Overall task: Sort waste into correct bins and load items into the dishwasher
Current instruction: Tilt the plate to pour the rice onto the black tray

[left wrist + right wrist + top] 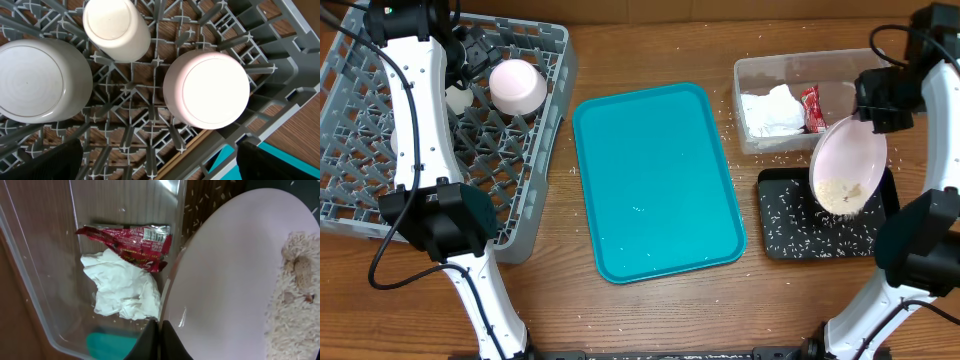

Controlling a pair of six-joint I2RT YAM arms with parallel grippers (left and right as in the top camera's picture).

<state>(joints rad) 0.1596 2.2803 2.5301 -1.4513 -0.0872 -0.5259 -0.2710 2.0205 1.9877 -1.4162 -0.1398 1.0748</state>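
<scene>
My right gripper (pixel 876 112) (pixel 160 330) is shut on the rim of a pale round plate (pixel 850 160) (pixel 235 275). The plate hangs tilted over the black tray (pixel 772 236), with rice (pixel 840 192) (pixel 295 295) piled at its low edge. Loose grains lie in the tray. The clear tub (pixel 752 72) (pixel 30 270) holds the white napkin (pixel 770 110) (pixel 122 287) and the red wrapper (pixel 811 108) (pixel 130 242). My left gripper (pixel 478 55) (pixel 160 167) stands open above the grey rack (pixel 360 190) (pixel 150 125). Upside down in the rack are a pinkish bowl (pixel 517 85) (pixel 207 90), a white cup (pixel 116 27) and a white bowl (pixel 40 82).
A teal tray (pixel 655 180) lies mid-table between the rack and the bins. Stray rice grains (pixel 732 108) dot the wood around the clear tub and the teal tray's edges.
</scene>
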